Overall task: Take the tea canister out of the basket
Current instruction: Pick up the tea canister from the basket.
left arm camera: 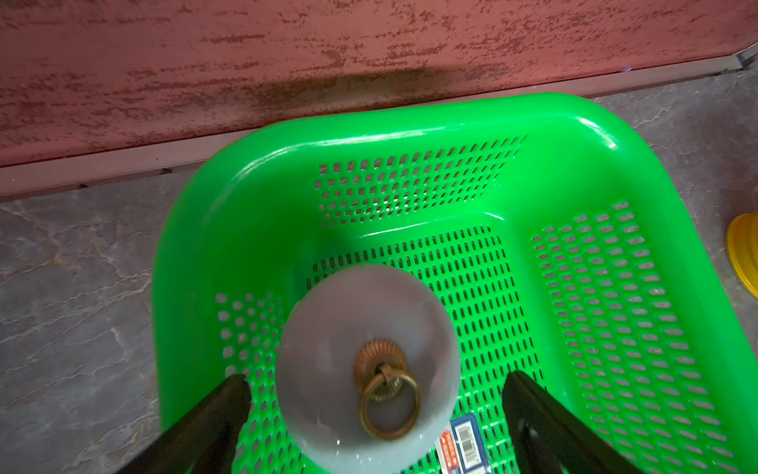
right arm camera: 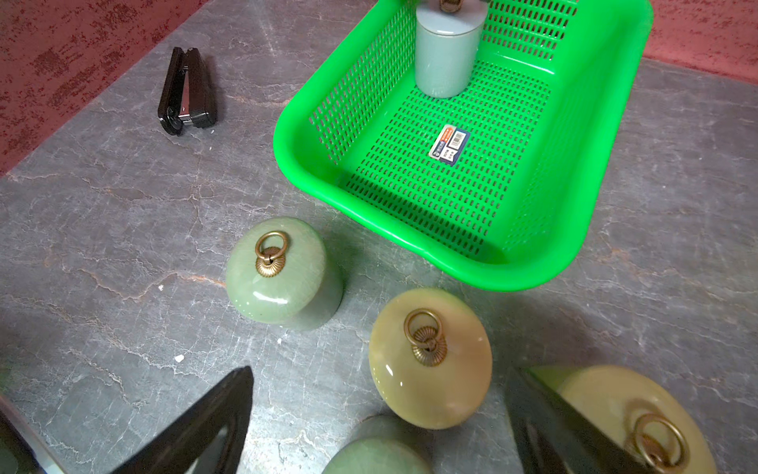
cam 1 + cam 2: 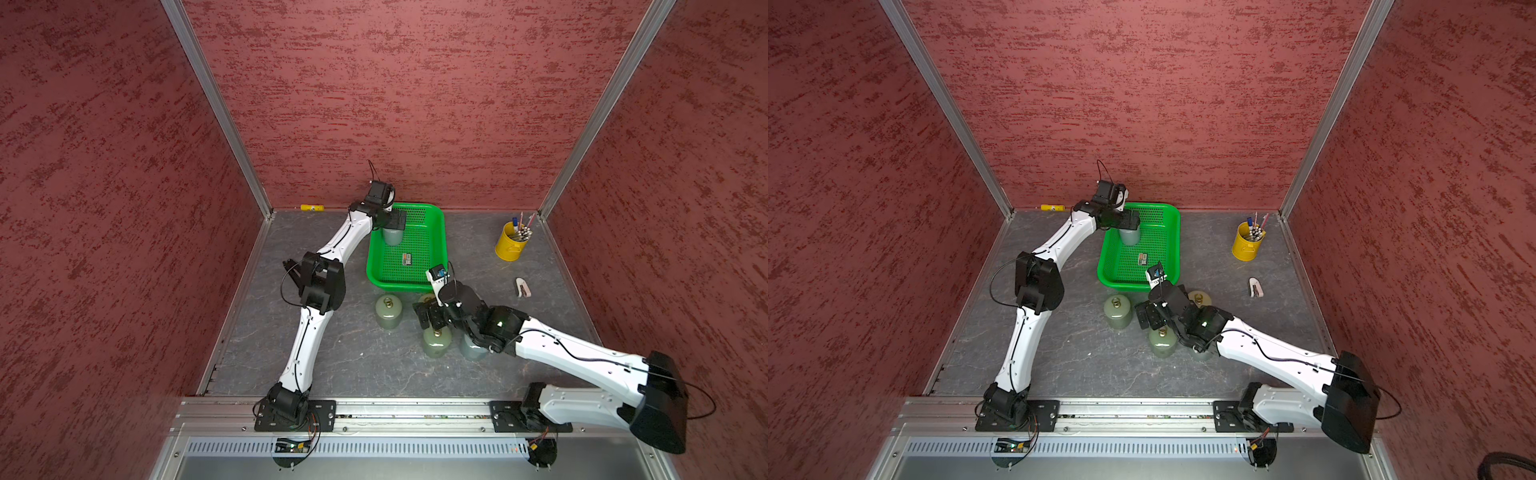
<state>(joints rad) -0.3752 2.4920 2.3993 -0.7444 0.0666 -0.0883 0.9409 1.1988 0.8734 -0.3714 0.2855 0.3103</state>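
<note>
Lowest in both top views, right of centre, the right tool (image 3: 426, 316) stood wide above a cluster of canisters (image 3: 388, 311) on the tabletop (image 3: 332, 357); we could not tell whether it touched any. The right wrist view showed four lids (image 2: 283, 271) there, two green and two yellowish, which the arm partly hid from above. Just beyond lay the basket (image 3: 441, 241), mid-frame, a label (image 2: 449, 143) on its mesh floor. The tea canister (image 3: 392, 237), grey-blue, stood upright in the basket's upper left corner. The left tool (image 1: 375, 377) hung directly over it, spread wide, its fingers (image 1: 213, 414) flanking the lid (image 1: 361, 312) with green mesh showing in both gaps, so we saw nothing gripped. From above the tool covered the lid; only the left wrist view showed its brass ring (image 1: 387, 404) whole. Right of the basket sat a stapler (image 3: 523, 287) and, higher in the frame, a yellow pen bucket (image 3: 510, 245). Against the far wall, upper left of the basket, lay a small yellow object (image 3: 311, 207).
</note>
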